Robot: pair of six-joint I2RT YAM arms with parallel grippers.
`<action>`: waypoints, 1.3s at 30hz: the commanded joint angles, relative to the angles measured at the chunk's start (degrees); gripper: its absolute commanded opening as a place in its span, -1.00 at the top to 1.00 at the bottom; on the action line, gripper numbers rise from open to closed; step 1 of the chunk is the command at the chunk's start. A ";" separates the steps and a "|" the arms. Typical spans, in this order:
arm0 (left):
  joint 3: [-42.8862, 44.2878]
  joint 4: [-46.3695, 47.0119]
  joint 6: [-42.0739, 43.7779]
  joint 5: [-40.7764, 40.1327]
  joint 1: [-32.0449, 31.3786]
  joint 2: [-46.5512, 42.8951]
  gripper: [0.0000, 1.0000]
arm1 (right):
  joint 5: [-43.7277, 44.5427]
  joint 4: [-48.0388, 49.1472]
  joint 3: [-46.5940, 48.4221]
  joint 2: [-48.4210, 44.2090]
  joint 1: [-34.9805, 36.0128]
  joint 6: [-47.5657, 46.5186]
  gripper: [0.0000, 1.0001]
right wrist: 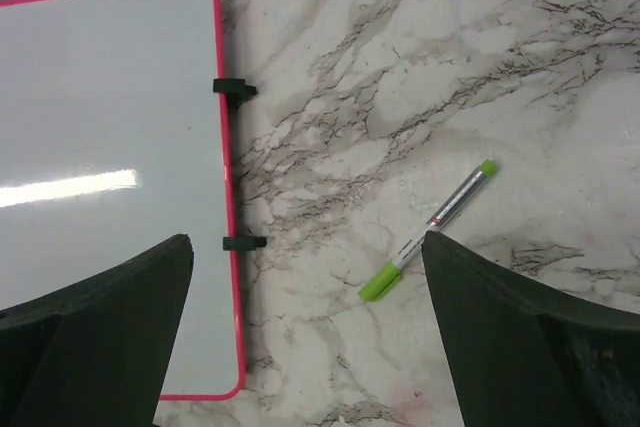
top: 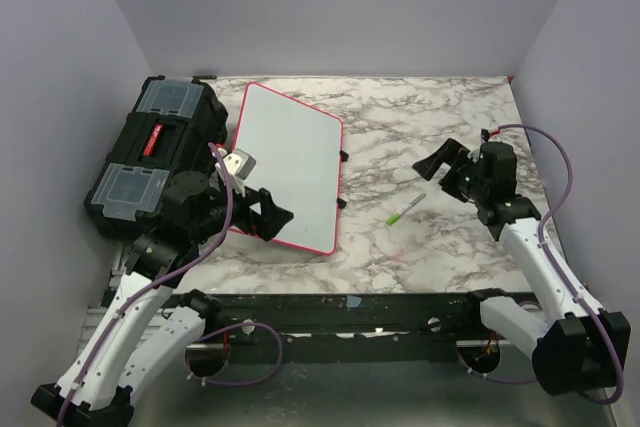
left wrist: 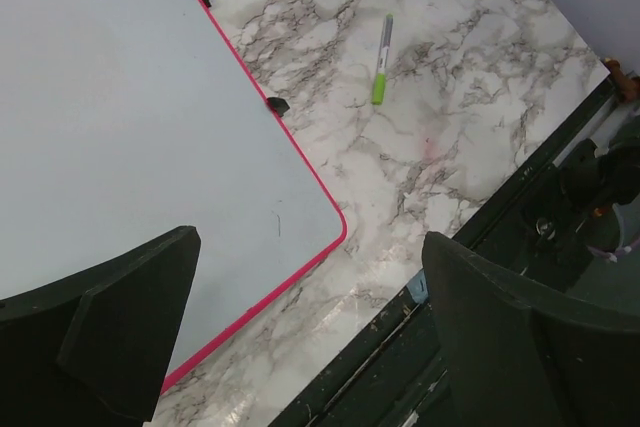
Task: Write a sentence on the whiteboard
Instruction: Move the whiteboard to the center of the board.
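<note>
I see both claws spread and empty: left gripper (left wrist: 310, 247) over the near edge of the whiteboard (top: 290, 162), right gripper (right wrist: 307, 242) near the green marker (right wrist: 430, 230) lying on the marble table (top: 420, 117).

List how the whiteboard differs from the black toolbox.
The whiteboard is white with a pink-red rim; the toolbox is black with clear lid compartments. The whiteboard is a thin flat sheet; the toolbox is a bulky case. The whiteboard shows no lettering; the toolbox has a red part on top. Both lie side by side.
</note>
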 commanded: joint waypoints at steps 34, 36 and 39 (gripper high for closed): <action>0.69 0.46 -2.11 -25.68 -3.18 -3.29 -0.65 | 10.43 -16.50 14.60 23.73 7.94 1.11 -0.76; 3.08 0.27 -2.73 -29.51 -3.09 -1.55 -0.67 | 7.55 -12.79 14.81 23.93 9.84 0.11 -0.75; 8.21 -1.47 -3.26 -35.21 -2.43 4.22 -0.66 | 5.49 -7.11 14.50 24.77 13.52 -1.77 -0.68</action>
